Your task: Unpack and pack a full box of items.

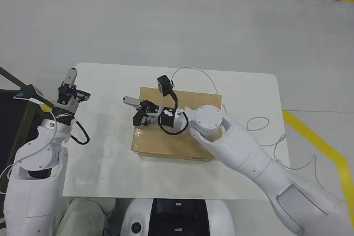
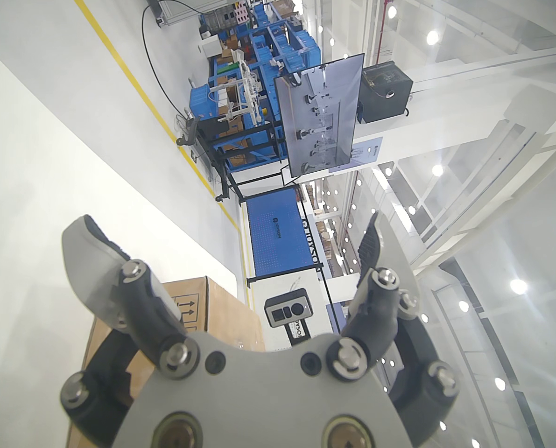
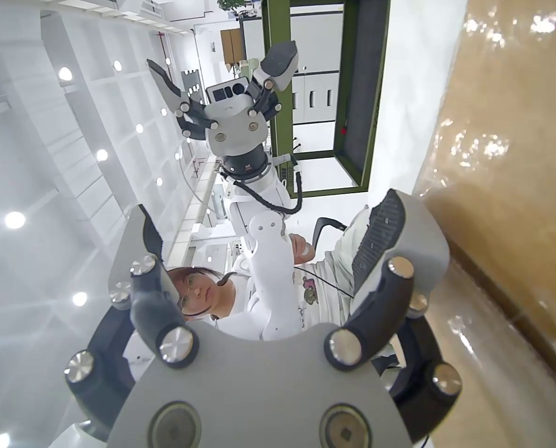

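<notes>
Box (image 1: pixel 165 144) beneath right claw (image 1: pixel 133 110), fingers (image 3: pixel 380 240) spread

A closed cardboard box (image 1: pixel 159 143) lies in the middle of the white table (image 1: pixel 106 171). The right arm stretches across the box from the near right. The right gripper (image 1: pixel 133 110) sits over the box's far left part with its fingers spread, pointing left past the edge. The left gripper (image 1: pixel 75 92) is over the table's far left corner, well apart from the box. A thin white cable (image 1: pixel 192 68) loops over the table's far side. A yellow line (image 1: pixel 292 120) marks the floor to the right.
</notes>
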Robot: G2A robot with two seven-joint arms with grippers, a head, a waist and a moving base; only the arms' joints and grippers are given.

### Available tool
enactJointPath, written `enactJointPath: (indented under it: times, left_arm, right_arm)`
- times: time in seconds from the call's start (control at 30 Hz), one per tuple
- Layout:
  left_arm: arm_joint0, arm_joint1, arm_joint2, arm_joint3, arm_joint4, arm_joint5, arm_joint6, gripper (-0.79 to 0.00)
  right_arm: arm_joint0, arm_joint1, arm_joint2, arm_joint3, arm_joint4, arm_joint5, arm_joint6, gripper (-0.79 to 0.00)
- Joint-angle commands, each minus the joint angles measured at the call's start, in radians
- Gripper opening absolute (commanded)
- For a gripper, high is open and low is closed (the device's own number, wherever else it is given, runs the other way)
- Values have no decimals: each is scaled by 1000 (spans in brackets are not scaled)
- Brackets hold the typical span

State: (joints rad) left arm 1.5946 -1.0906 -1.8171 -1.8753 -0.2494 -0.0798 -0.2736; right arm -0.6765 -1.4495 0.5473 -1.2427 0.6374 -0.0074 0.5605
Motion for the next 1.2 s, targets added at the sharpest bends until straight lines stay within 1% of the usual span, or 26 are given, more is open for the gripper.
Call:
enactJointPath:
  times: [0.0,0.13,0.3,0.53,0.87,1.0,1.17]
  left_arm:
    - [0,0,0,0,0,0,0,0]
    - [0,0,0,0,0,0,0,0]
    - [0,0,0,0,0,0,0,0]
    - [0,0,0,0,0,0,0,0]
    - [0,0,0,0,0,0,0,0]
    - [0,0,0,0,0,0,0,0]
    - [0,0,0,0,0,0,0,0]
  right_arm:
    - [7,-11,-5,11,-10,14,-14,0]
    - [17,-26,-10,21,-30,41,-31,0]
    - [23,-41,-9,30,-56,103,-48,0]
    - [0,-38,23,3,-92,147,-42,0]
    - [-84,3,113,-126,-189,298,-48,0]
    - [-129,29,153,-210,-269,412,-61,0]
    - [-190,60,211,-315,-341,513,-51,0]
